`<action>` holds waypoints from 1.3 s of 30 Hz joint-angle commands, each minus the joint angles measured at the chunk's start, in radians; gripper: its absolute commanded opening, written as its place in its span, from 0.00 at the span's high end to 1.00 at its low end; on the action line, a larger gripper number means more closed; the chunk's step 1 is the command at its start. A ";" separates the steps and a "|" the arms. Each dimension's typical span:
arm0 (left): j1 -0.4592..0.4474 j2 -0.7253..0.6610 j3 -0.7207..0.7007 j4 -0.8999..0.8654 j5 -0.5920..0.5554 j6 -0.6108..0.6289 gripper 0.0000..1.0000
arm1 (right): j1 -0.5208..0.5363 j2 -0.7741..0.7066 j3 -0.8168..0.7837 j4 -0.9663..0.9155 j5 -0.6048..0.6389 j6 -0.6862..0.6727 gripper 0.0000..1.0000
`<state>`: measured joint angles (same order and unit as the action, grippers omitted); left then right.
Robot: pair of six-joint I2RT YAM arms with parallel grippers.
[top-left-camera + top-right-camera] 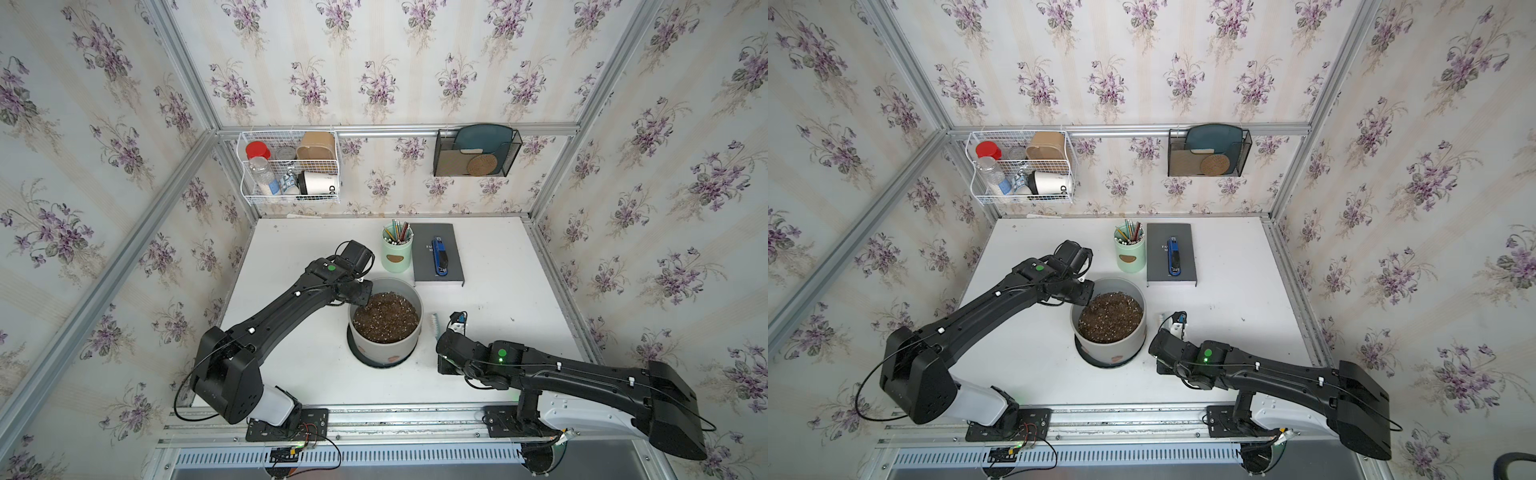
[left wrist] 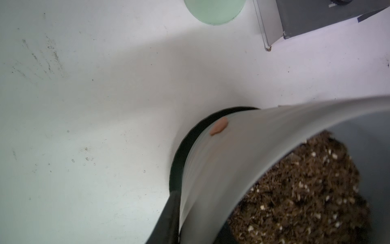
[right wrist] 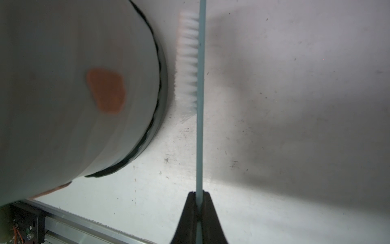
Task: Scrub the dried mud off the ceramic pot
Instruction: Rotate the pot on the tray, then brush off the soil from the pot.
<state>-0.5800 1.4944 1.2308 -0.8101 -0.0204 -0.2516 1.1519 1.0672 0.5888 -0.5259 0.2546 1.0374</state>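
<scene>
White worktop [image 1: 291,249], kinda scuffed, boxed in by purple-flower wallpaper on three sides with aluminium rails. The back wall carries two holders: one white wire basket [image 1: 291,200] toward the left, one black mesh rack [image 1: 444,166] toward the right.

Going across the worktop:
- The left gripper [image 1: 360,300] is pinching the wall of the ceramic pot [image 1: 384,347] at its far-left rim.
- There's just the one pot. It stands on a black saucer [image 1: 376,362] about mid-worktop, a bit toward the front edge, and it's full of speckled soil [image 1: 384,318].
- Dried mud: I count three blobs on the outer wall. One shows in the left wrist view [image 2: 219,126], two in the right wrist view [image 3: 106,90] [image 3: 52,190].
- Near the back edge there's one mint cup [image 1: 397,257] of pencils, just beside one grey book [image 1: 428,268] with one blue stapler [image 1: 440,255] lying on it.
- One brush [image 3: 199,84] has its bristles facing the pot, close but not touching its wall. Its handle is squeezed tight in the right gripper [image 3: 199,196].
</scene>
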 commanded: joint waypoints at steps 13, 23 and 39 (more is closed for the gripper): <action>0.002 -0.009 -0.001 0.045 0.035 -0.087 0.72 | -0.028 0.048 0.028 0.058 0.042 -0.122 1.00; 0.001 -0.010 -0.003 0.048 0.019 -0.052 0.87 | -0.124 0.071 -0.024 0.201 -0.033 -0.222 1.00; 0.002 -0.019 0.008 0.042 0.014 -0.053 0.94 | -0.210 0.038 -0.082 0.304 -0.242 -0.298 1.00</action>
<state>-0.5781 1.4864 1.2289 -0.7784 -0.0547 -0.2825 0.9360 1.1248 0.5091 -0.2600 0.0463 0.7235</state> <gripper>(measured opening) 0.143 0.086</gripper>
